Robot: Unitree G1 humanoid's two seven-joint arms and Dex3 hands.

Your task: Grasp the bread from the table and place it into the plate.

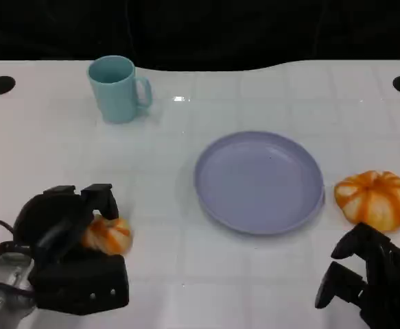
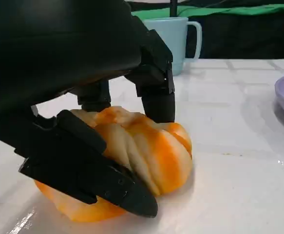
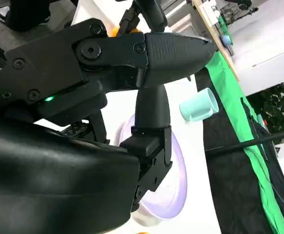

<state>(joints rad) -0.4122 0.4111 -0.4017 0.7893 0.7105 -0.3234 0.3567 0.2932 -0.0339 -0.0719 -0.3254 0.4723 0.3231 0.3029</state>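
The left hand is closed around a small orange-and-white bread roll that sits on the white table. In the left wrist view the fingers come down over the top of the roll while the thumb side wraps across its near flank, so the roll looks pinched between them, with its underside seemingly resting on the tabletop. The lavender plate lies off to the far side of that hand, across toward the robot's right and a little forward, well apart from the roll with bare table between. Any carry to the plate would therefore run sideways and slightly outward from the left hand, with a lift needed to clear the plate's raised rim. The right hand hangs low at the robot's right with fingers curled and nothing visible in them. A second, larger orange-striped bread sits just ahead of it and just beside the plate's right edge. So each hand has a loaf close by, but only the left has a grip. A light blue mug stands well beyond the left hand, clear of the likely path.
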